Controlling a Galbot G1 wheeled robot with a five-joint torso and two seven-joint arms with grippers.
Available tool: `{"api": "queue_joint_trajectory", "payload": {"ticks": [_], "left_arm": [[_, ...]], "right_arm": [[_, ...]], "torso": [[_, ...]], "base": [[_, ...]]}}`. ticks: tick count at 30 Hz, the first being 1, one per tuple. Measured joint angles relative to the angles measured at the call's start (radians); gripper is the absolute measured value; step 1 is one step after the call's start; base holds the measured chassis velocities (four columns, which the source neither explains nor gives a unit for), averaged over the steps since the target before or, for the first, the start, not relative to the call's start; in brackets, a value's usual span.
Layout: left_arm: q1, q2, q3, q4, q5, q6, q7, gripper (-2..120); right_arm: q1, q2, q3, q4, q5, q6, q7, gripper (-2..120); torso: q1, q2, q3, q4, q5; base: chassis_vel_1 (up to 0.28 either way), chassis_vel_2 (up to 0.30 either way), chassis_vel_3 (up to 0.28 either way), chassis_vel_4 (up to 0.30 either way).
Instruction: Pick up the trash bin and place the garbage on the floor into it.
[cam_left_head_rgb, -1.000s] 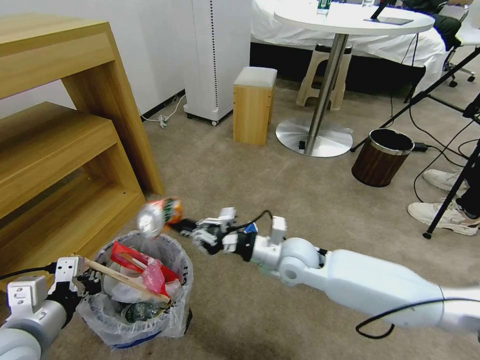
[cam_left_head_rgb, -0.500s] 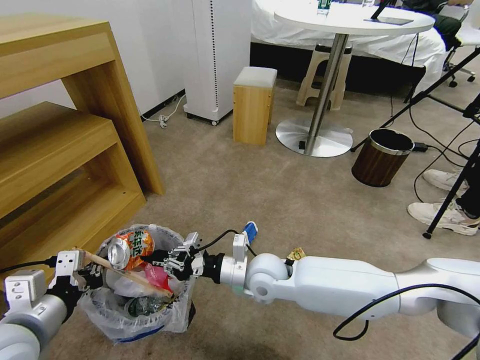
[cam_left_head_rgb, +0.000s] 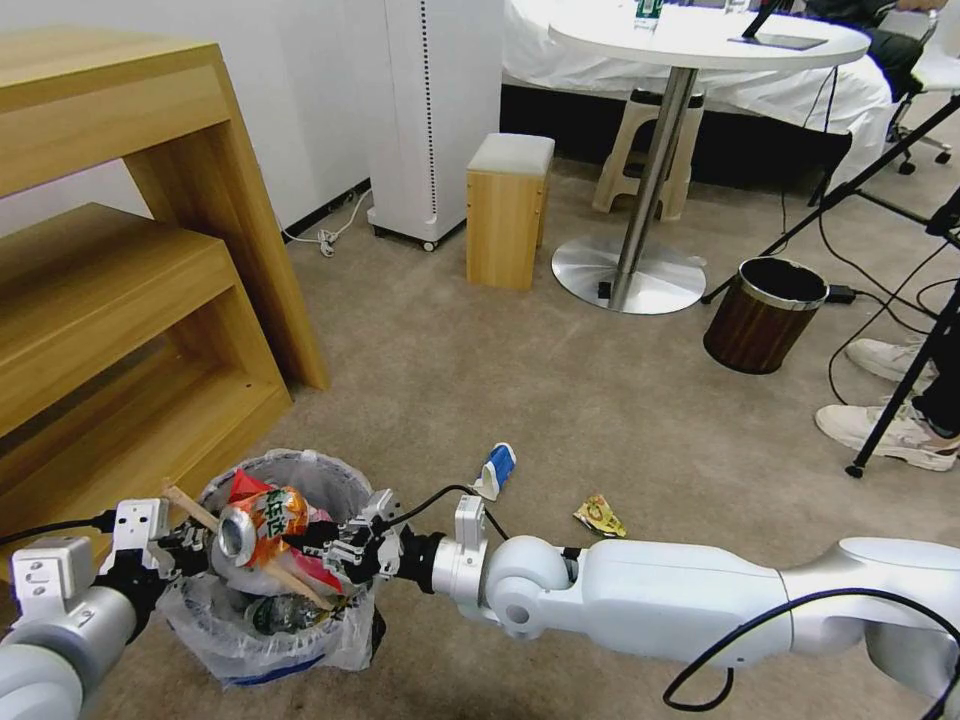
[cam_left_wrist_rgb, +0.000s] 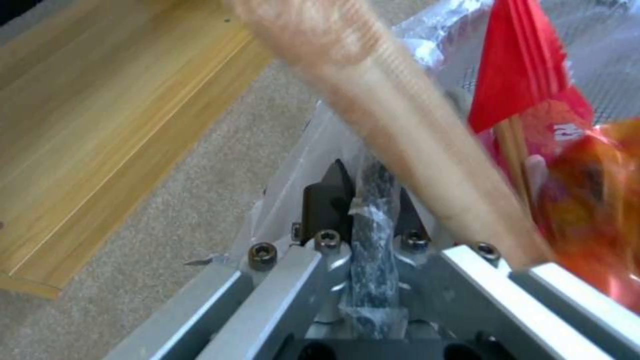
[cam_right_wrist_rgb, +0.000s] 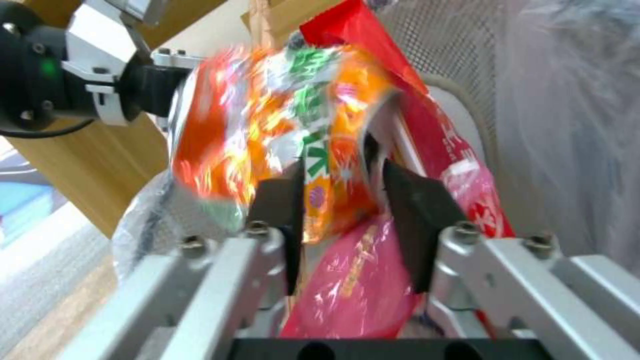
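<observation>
Bin (cam_left_head_rgb: 275, 590), small, round, dark mesh, lined with a crinkly translucent whitish plastic bag folded over the rim; stands on the beige short-pile carpet floor (cam_left_head_rgb: 600, 420) beside the light wooden shelf unit (cam_left_head_rgb: 130, 300). The left gripper (cam_left_wrist_rgb: 363, 200) is clamped on the bagged rim at the bin's left side.

Step in hand, as judged: release of the orange and green drink can (cam_left_head_rgb: 262, 517) into the bin. The right gripper (cam_right_wrist_rgb: 340, 200) holds it over the opening, black fingers (cam_right_wrist_rgb: 280, 200) apart with the can's end between them; whether they still pinch cannot be told. To do this well, carry the can fully inside the rim and clear of the long wooden stick (cam_left_head_rgb: 250, 548) before letting go; the heap is high and the can could slide off. Left grip should keep the bin steady.

Contents: red wrappers (cam_right_wrist_rgb: 433, 130), wooden stick leaning out over the rim, pink-red plastic packet (cam_right_wrist_rgb: 360, 280), whitish and dark items beneath, unidentifiable.

Still on the carpet, near the right arm: blue-and-white paper cup (cam_left_head_rgb: 496, 468) on its side; small yellow packet (cam_left_head_rgb: 600, 516).
</observation>
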Motion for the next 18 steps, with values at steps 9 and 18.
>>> {"api": "queue_joint_trajectory", "payload": {"ticks": [9,18], "left_arm": [[-0.015,-0.003,0.014,0.031,0.004,0.0,0.001,0],[-0.038,-0.044,0.043,0.041,0.043,-0.004,0.014,0]], "right_arm": [[-0.048,-0.071,0.09,0.089,-0.018,-0.009,0.027,69],[-0.144,-0.155,0.339,0.14,-0.046,-0.007,0.124,97]], "torso": [[0.0,0.0,0.0,0.0,0.0],[0.0,0.0,0.0,0.0001,0.0001]], "base": [[0.0,0.0,0.0,0.0],[0.0,0.0,0.0,0.0]]}}
